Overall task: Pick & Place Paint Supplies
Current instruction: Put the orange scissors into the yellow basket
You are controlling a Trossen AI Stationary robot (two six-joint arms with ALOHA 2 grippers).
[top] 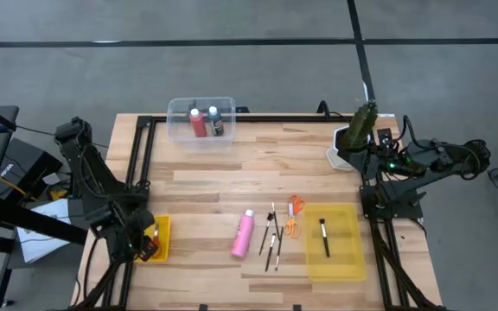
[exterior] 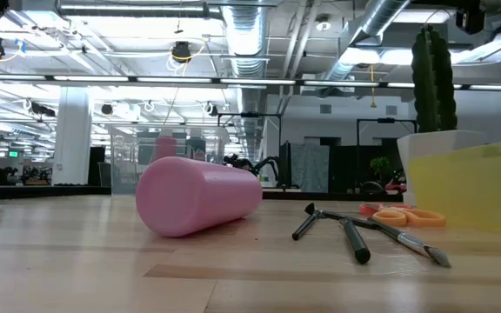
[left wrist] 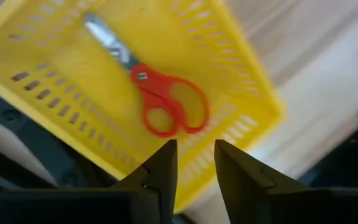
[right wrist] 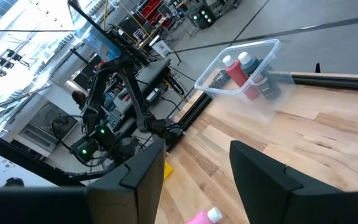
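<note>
Scissors with red handles [left wrist: 160,99] lay flat inside a small yellow tray [top: 161,238] at the surface's [top: 258,160] left edge, close to the near-left corner. The left hand [left wrist: 194,168] hovered just above that tray, its fingers slightly apart and gripping nothing, with the scissors lying free beneath them.

At the far edge, left of centre, a clear bin [top: 201,121] held a red paint bottle [top: 198,122] and a small dark white-capped bottle [top: 215,120], side by side. A pink paint bottle [top: 244,233] lay on its side near the middle of the near edge, cap pointing toward the far edge. Just to its right lay several thin dark-handled brushes [top: 271,238], and beside those the orange-handled scissors [top: 293,218]. A larger yellow tray [top: 346,246] sat to the right of them, toward the near-right corner, with one brush [top: 325,237] inside it.

The right hand [right wrist: 191,171] waited above the right edge toward the far-right corner, fingers apart and empty, next to a green plant [top: 361,123] in a white pot [top: 337,157].
</note>
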